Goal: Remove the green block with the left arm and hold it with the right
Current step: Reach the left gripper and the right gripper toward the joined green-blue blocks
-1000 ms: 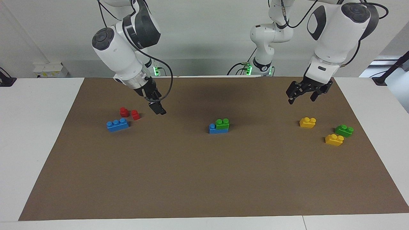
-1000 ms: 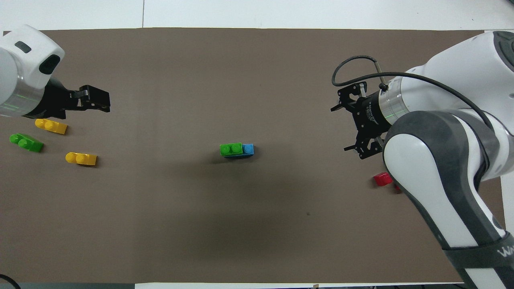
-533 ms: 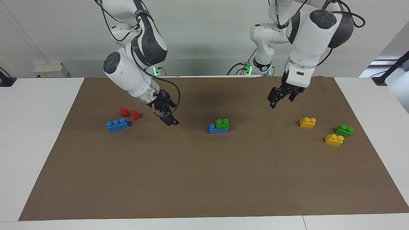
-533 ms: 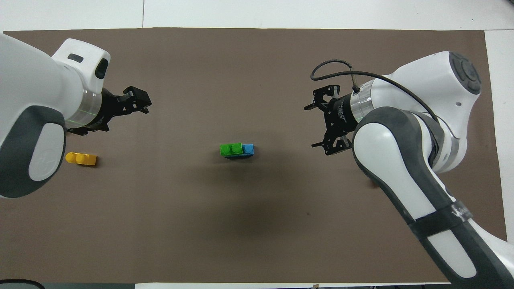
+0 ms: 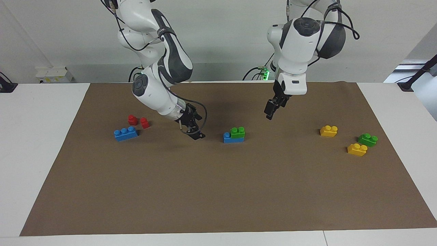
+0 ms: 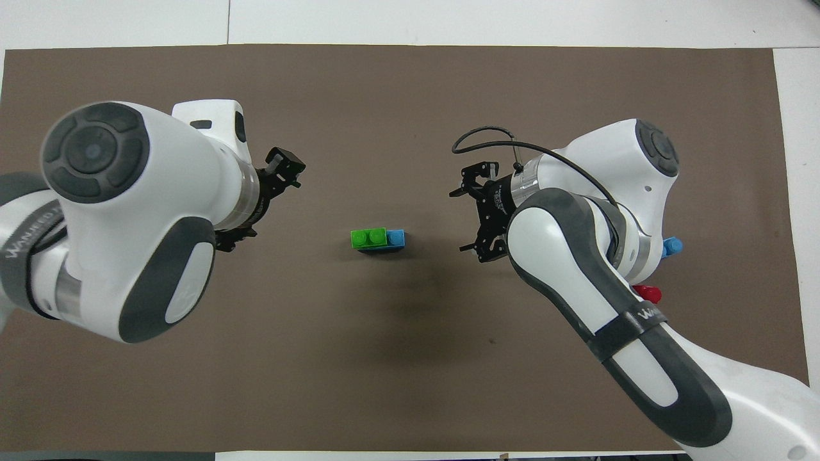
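Facing view shows us a brown mat on the white table. Nearest to the robots, we see the left gripper up in the air over bare mat, toward the left arm's end from the middle; it is wide open, and it holds nothing. The right gripper hangs low over the mat near the middle, its fingers spread apart and empty in the overhead view. A little farther, in the middle, we find the green block sitting on a blue brick. Two red pieces and another blue brick lie toward the right arm's end. Toward the left arm's end lie two yellow bricks and a second green brick.
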{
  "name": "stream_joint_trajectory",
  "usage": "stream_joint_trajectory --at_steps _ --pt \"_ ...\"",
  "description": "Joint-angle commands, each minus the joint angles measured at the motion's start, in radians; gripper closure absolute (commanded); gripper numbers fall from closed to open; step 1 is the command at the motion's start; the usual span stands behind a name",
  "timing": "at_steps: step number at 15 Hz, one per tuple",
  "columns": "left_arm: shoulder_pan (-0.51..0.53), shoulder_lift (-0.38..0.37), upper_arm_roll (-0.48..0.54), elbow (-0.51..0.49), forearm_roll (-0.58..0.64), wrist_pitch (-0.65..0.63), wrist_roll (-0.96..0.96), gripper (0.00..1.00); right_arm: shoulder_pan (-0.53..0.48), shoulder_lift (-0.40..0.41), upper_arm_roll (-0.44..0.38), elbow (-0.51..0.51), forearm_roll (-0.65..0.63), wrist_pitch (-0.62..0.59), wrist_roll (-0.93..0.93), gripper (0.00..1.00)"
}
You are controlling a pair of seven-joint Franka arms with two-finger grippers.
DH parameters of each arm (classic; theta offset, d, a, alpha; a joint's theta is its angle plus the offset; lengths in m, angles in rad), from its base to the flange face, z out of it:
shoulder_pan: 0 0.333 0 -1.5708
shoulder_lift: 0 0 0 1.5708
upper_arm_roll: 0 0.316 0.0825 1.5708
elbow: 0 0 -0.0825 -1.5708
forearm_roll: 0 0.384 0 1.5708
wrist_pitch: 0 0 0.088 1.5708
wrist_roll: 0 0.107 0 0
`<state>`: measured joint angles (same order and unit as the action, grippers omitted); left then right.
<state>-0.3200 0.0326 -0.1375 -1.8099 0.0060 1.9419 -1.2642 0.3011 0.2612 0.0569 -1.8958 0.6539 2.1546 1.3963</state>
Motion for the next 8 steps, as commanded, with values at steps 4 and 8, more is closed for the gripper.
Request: stream_joint_trajectory --at_steps 4,8 --pt "-0.102 -0.017 0.013 -0.135 -0.023 0.185 -0.504 0.00 0.041 0.064 -0.002 -0.022 0.105 0.112 -0.075 0.01" --pt "-0.148 0.009 0.013 -0.207 -0.023 0.302 -0.783 0.00 0.084 0.105 -0.002 -0.022 0.160 0.198 -0.077 0.01"
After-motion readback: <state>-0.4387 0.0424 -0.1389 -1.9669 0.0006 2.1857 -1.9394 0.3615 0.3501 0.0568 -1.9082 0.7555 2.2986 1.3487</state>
